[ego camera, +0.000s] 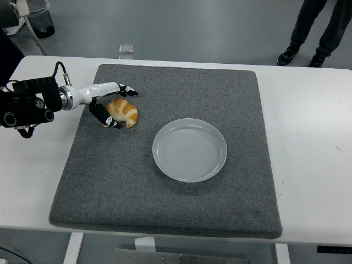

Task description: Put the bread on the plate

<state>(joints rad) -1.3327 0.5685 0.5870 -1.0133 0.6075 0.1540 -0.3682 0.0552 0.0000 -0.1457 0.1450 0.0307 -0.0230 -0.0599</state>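
A golden croissant (124, 112) lies on the grey mat (165, 198) at its far left. An empty white plate (190, 149) sits on the mat near the middle, to the right of the bread and a little nearer. My left hand (117, 105) reaches in from the left edge and is low at the croissant. Its fingers (125, 91) stretch along the bread's far side and the thumb (104, 116) lies against its near left end. The hand looks open around the bread, not closed on it. The right arm is out of view.
The mat covers most of the white table (313, 137). A person's legs (313, 27) stand on the floor beyond the table's far right corner. A small grey object (126, 49) lies beyond the far edge.
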